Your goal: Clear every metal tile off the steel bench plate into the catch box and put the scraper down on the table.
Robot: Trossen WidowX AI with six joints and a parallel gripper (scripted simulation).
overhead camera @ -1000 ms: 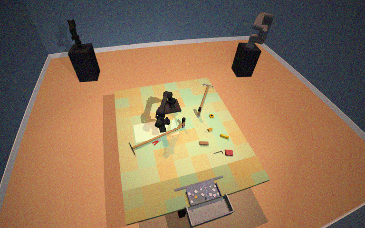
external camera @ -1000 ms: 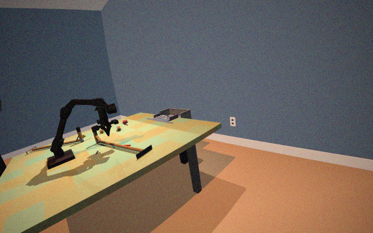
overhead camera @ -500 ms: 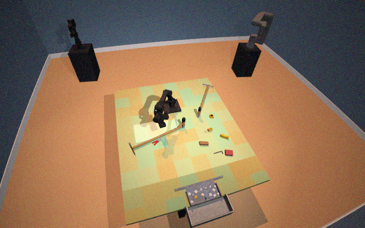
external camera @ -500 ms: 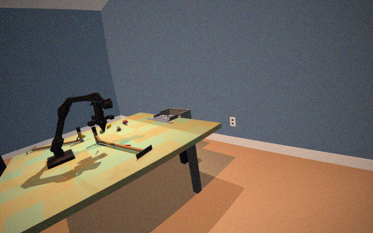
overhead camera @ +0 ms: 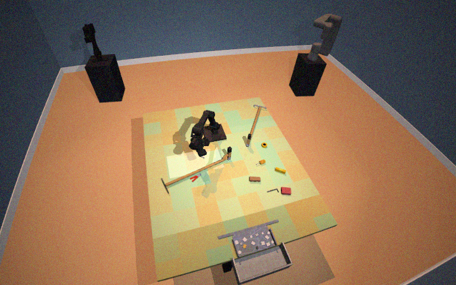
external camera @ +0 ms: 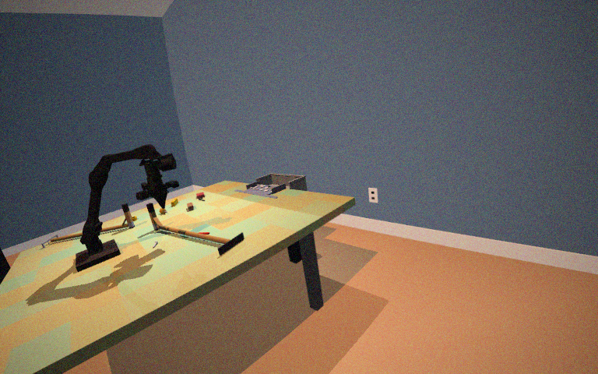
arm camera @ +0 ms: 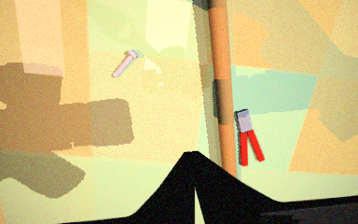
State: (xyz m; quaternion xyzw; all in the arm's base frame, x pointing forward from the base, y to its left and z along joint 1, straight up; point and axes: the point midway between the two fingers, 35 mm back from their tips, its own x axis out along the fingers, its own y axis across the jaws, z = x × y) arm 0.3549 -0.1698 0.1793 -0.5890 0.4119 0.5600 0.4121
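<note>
The long scraper (overhead camera: 195,171) (external camera: 189,232) (arm camera: 221,70) has a wooden handle, a wide dark blade at one end and an upright black-topped grip at the other. It lies across the table with its blade end toward the table's side edge. My gripper (overhead camera: 202,155) (external camera: 163,207) (arm camera: 191,158) is shut and empty, above the table beside the handle, on the arm-base side. The steel bench plate (overhead camera: 249,232) at the far end carries several pale tiles (overhead camera: 253,243), an orange one (overhead camera: 244,246) and a dark one. The catch box (overhead camera: 286,256) (external camera: 297,181) adjoins its far edge, with no tiles visible inside.
Red-handled pliers (overhead camera: 196,177) (arm camera: 244,147) lie beside the scraper handle; a small bolt (arm camera: 124,64) (external camera: 155,244) lies on the other side. A second wooden tool (overhead camera: 255,120) (external camera: 72,237) lies near the arm base. A brown block (overhead camera: 255,179), yellow block (overhead camera: 279,170) and red block (overhead camera: 285,190) stand beyond.
</note>
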